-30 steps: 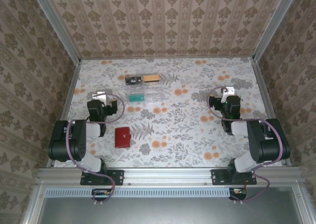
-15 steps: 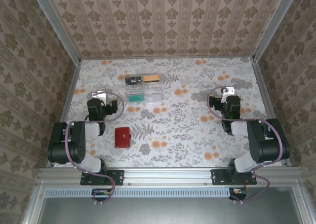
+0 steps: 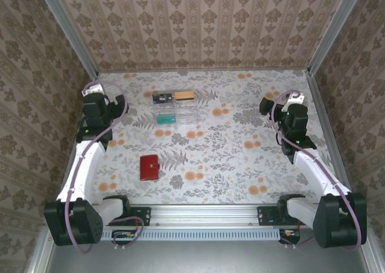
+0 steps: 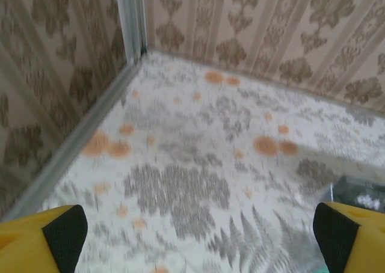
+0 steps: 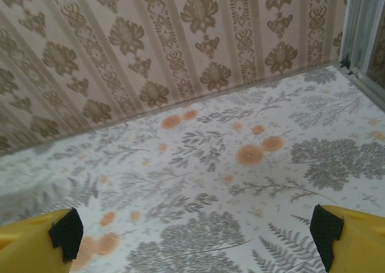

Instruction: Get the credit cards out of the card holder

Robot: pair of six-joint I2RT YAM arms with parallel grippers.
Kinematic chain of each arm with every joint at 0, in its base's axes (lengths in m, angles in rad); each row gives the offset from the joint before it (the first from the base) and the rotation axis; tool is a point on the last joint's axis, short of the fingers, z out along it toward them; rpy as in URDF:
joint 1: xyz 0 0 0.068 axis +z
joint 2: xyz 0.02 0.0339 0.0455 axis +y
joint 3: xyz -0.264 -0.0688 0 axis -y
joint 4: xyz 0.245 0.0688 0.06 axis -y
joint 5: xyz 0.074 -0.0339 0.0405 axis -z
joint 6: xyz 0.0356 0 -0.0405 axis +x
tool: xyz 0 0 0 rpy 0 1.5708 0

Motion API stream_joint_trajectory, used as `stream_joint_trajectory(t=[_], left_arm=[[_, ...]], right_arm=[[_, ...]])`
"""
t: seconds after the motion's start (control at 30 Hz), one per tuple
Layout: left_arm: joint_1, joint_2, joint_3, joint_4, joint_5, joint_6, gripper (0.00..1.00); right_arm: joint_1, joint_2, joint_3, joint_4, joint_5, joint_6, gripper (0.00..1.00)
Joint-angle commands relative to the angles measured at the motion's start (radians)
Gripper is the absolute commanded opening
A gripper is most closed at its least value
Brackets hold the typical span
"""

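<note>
In the top view, the card holder (image 3: 148, 167) lies closed, red side up, on the floral table (image 3: 228, 159) at lower left of centre, well apart from both arms. Farther up, at upper centre, is a clear compartment box (image 3: 175, 110) with dark, tan and green pieces in it.

The left gripper (image 3: 96, 106) is at the upper left and the right gripper (image 3: 293, 113) at the upper right. The wrist views show how the fingers are set. The left gripper (image 4: 201, 234) has its yellow fingers (image 4: 60, 231) spread wide over bare cloth facing a wall corner. The right gripper (image 5: 197, 236) is likewise spread and holds nothing.

A second ago both arms were folded low with the grippers nearer mid-table. Now they are stretched out toward the far corners. The card holder has not moved.
</note>
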Motion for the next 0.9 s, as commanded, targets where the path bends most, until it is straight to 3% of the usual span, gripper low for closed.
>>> stream_joint_trajectory(t=[0.0,0.23,0.4,0.5,0.87], left_arm=[[0.002,-0.059,-0.05,-0.283,0.086,-0.173,1.0],[-0.079,-0.146,-0.225,-0.387,0.208,-0.372,0.95],[-0.231,-0.155,-0.319,-0.405,0.178,-0.447,0.93],[-0.268,-0.155,-0.357,-0.415,0.167,-0.453,0.94],[-0.359,-0.073,-0.481,-0.168,0.332,-0.487,0.88]], right_arm=[[-0.004,-0.018,0.054,-0.208,-0.072,0.131,1.0],[0.039,-0.04,0.153,-0.419,-0.143,0.179,1.0],[0.137,-0.047,0.216,-0.542,-0.109,0.142,1.0],[0.204,-0.057,0.235,-0.573,-0.069,0.118,1.0],[0.322,-0.055,0.274,-0.643,-0.018,0.1,1.0]])
